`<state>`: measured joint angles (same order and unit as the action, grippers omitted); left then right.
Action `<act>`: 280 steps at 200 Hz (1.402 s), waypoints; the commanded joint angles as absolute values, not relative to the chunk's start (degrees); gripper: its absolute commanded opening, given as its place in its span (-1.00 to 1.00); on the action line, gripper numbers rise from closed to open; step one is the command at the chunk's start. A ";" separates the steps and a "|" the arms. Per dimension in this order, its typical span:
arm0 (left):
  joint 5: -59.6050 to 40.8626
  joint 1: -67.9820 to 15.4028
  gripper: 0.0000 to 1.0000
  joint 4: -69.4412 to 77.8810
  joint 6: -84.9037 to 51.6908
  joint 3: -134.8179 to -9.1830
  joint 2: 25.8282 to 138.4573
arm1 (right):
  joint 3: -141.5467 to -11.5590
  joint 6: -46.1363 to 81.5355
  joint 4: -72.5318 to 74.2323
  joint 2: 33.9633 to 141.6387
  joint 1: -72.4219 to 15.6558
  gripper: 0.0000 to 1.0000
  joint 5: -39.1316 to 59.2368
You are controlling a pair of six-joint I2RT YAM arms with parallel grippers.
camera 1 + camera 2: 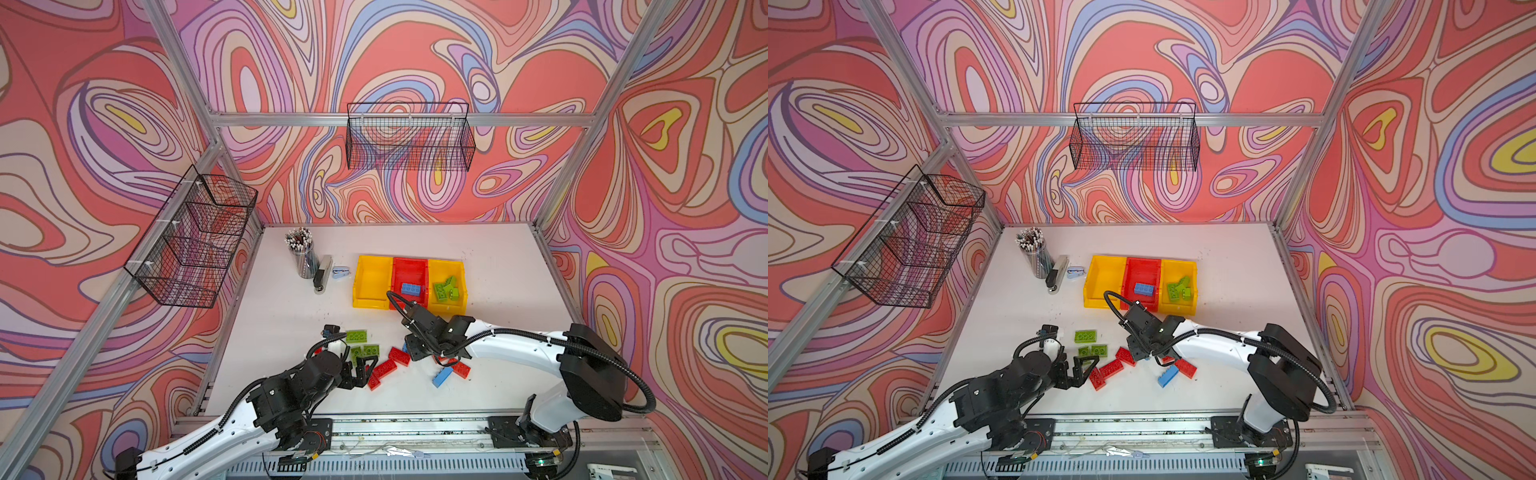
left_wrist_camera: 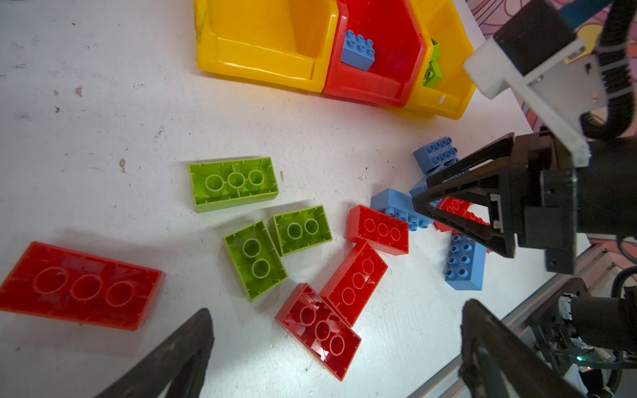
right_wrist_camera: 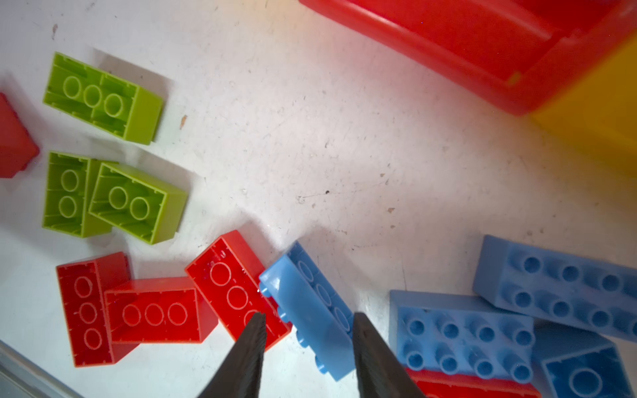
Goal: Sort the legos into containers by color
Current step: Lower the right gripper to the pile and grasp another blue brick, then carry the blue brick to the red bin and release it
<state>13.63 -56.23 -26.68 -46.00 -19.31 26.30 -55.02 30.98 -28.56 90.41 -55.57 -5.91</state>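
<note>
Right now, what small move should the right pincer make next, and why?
Probably close the right pincer firmly on the blue brick lying on its side: its fingers flank that brick, though contact is unclear. A second blue brick already lies in the red bin, so this one likely goes there.

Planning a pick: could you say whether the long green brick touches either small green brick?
Apart: left wrist view shows bare table between the long green brick and both small green bricks.

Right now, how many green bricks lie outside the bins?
3. A lone green brick nearer the bins; a pair close together nearer the robot. The arms may hide others.
</note>
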 commanded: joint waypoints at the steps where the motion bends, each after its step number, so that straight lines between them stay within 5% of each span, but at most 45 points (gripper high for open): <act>1: 15.45 -56.43 1.00 -29.41 -47.59 -18.65 25.64 | -55.63 31.29 -27.35 92.12 -55.78 -0.13 -4.75; 177: 16.92 -56.43 1.00 -27.94 -44.62 -21.64 29.41 | -64.80 27.39 -34.29 95.54 -54.95 -0.59 -13.43; 280: 19.29 -56.34 1.00 -24.09 -40.39 -24.83 34.64 | -86.13 19.67 -34.81 108.01 -39.64 -0.59 -9.92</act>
